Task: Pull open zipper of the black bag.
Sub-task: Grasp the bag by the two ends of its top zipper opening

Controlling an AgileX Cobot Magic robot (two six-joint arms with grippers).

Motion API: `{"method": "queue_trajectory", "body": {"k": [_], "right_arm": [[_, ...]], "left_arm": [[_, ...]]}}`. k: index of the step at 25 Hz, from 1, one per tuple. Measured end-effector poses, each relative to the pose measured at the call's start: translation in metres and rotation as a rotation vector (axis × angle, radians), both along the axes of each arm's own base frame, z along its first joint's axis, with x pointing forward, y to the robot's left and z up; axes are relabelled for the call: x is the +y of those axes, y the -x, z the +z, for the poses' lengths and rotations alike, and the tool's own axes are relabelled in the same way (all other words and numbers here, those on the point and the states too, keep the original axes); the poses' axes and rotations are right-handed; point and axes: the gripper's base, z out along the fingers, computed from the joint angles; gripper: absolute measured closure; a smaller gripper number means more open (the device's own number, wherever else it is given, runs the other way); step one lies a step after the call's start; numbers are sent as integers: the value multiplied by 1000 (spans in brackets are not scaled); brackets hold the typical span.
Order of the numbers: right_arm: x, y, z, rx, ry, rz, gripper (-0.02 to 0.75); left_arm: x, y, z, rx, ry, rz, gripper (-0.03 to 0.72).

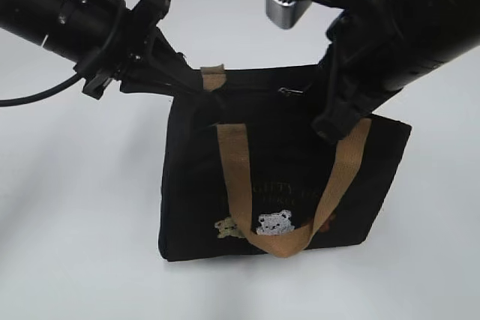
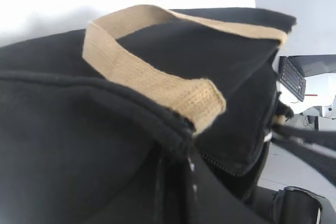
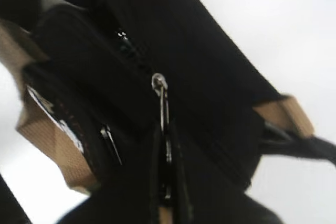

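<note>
A small black fabric bag [image 1: 285, 177] with tan webbing handles [image 1: 238, 177] stands upright on a plain white counter [image 1: 75, 260], near the middle of the scene, its pale embroidered bears [image 1: 274, 222] and faint gold lettering facing the near side. The left gripper [image 1: 196, 84] reaches in from the upper left and is clamped narrow on the bag's top left corner, beside a short tan webbing loop [image 1: 213, 76]. The right gripper [image 1: 300, 95] comes down from the upper right over the bag's top edge; in its wrist view the jaws are pinched together on the small silver metal zipper pull [image 3: 161, 103], which hangs from the black zipper line [image 3: 131, 51]. In the exterior view the pull glints at the top edge [image 1: 291, 92], right of centre. The left wrist view shows the zipper's teeth [image 2: 231, 167] running under the folded top, and beyond the bag a pale wall [image 2: 299, 9] and a dark keyboard [image 2: 292, 77] on a white desk far off.
</note>
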Motion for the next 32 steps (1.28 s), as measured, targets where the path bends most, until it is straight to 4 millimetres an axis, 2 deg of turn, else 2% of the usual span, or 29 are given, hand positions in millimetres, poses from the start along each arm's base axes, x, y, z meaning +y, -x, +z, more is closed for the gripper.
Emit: {"method": "queue_trajectory", "body": {"k": [13,17,26,29,32], "right_arm": [[-83,-13,14,74,52,-311,729],[-94,-15,14,87,57,-358,729],[-97,-15,13,119,35,-421,729],[-97,-14,13,138,25,-452,671],[-100,-11,11,174,37,-478,481]], "left_arm": [[1,-2,-1,-18,-13,15,676],[1,-3,-1,-22,-16,19,676],[1,-3,-1,-25,-22,18,676],[3,-1,-2,-38,-55,-2,643],[9,5,7,-93,-108,-35,519]]}}
